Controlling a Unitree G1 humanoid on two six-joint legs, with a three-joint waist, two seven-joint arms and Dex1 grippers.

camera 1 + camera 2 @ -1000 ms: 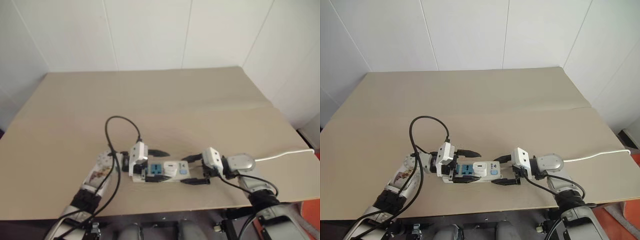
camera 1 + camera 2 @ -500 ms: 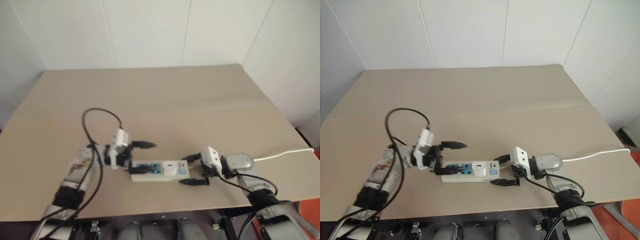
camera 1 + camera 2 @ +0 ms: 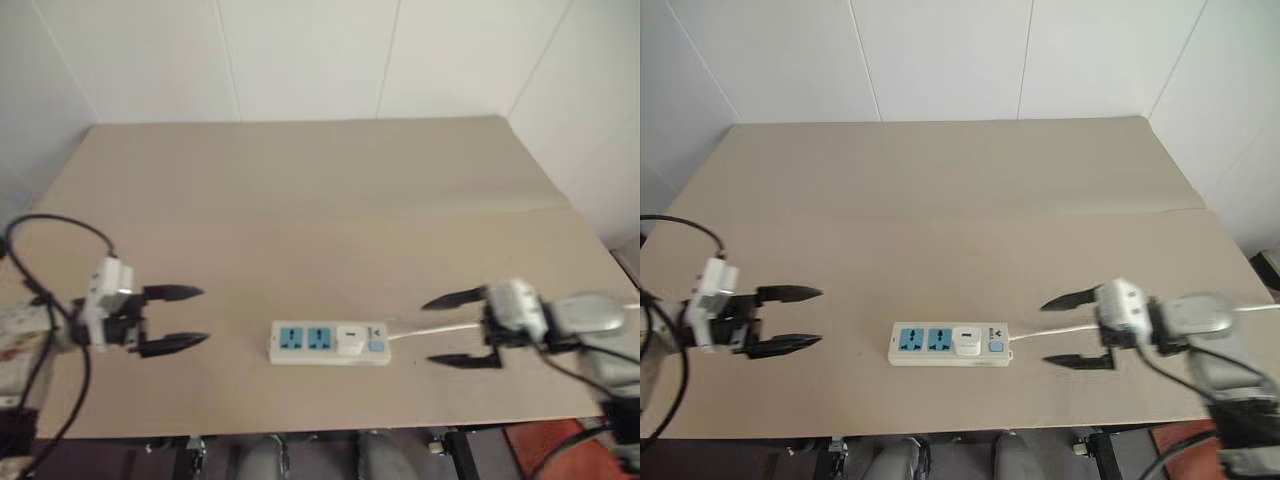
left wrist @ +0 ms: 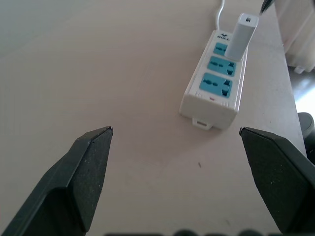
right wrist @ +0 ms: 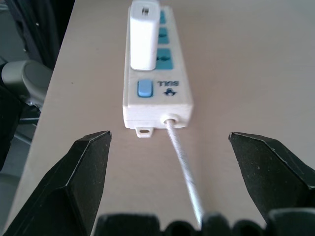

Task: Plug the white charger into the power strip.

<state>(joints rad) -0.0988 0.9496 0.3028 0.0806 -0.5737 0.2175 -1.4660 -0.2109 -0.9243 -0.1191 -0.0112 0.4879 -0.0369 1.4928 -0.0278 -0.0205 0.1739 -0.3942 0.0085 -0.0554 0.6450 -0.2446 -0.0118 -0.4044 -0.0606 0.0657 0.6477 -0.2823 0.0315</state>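
You had both arms drawn back from the power strip since a second earlier, when their claws bracketed its two ends. The white charger stood upright in the outlet nearest the switch, with two blue outlets free beside it; I judged the plugging done. The strip lay near the front edge of the table. Your left claw was spread wide, holding and touching nothing, well clear of the strip. Your right claw was likewise apart and empty, hovering over the white cable.

head stereo overhead, wrists facing power strip
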